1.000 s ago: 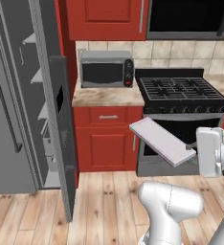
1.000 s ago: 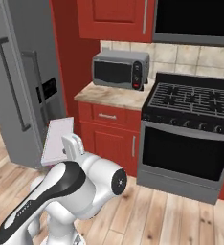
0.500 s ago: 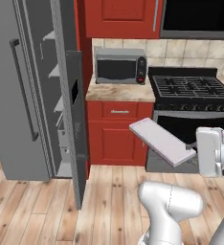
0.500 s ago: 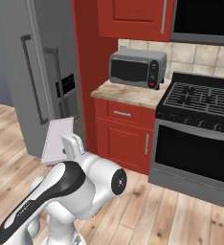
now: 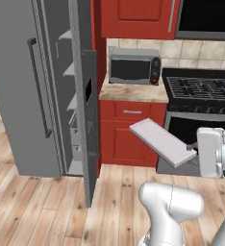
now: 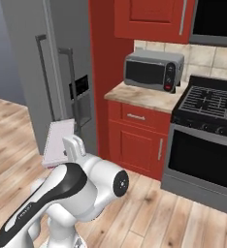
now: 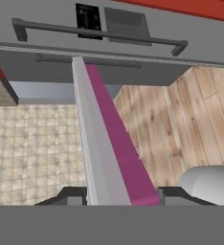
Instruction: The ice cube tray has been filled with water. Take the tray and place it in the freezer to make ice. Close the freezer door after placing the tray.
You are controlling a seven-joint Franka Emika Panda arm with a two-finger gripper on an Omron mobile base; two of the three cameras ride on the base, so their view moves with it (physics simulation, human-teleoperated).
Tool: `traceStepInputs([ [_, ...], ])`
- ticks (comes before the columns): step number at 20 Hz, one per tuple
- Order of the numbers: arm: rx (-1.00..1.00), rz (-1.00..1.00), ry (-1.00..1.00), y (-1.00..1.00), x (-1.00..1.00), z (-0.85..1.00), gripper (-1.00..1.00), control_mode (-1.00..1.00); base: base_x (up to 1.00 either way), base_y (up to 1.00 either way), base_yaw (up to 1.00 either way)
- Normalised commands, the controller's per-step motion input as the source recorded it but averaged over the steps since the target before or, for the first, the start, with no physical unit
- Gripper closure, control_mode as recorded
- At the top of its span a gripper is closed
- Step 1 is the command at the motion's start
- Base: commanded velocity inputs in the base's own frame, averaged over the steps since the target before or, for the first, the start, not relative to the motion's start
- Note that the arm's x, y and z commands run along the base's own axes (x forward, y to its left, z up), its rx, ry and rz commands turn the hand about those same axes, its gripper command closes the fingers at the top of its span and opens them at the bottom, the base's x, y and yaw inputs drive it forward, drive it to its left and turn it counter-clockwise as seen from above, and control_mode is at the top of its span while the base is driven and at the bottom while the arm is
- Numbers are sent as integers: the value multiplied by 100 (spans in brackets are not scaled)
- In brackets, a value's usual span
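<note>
My gripper is shut on one end of the ice cube tray, a pale flat slab held tilted at about counter height in front of the red base cupboard. In the hand view the tray runs edge-on up from between my fingertips, and the gripper clamps its near end. The tray also shows beside my arm in the right base view. The grey freezer stands at the left. Its freezer door stands swung out, edge-on, with grey shelves visible behind it.
A microwave sits on the short counter right of the freezer, above a red cupboard. A black stove with its oven stands further right. Wooden floor lies open in front of the freezer.
The whole picture has shifted as the base turned left toward the freezer, which now looks more central. The tray stays in my shut gripper in the same tilt.
</note>
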Motion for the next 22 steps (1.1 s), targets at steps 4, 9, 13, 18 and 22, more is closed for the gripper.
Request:
traceStepInputs([
  [4, 0, 0, 0, 0, 0, 0, 100, 100, -5, 45, 15],
  [9, 0, 0, 0, 0, 0, 0, 100, 100, -5, 51, 15],
  [13, 0, 0, 0, 0, 0, 0, 100, 100, -1, 56, 15],
  [18, 0, 0, 0, 0, 0, 0, 100, 100, 0, 60, 13],
  [22, 0, 0, 0, 0, 0, 0, 100, 100, 0, 61, 13],
])
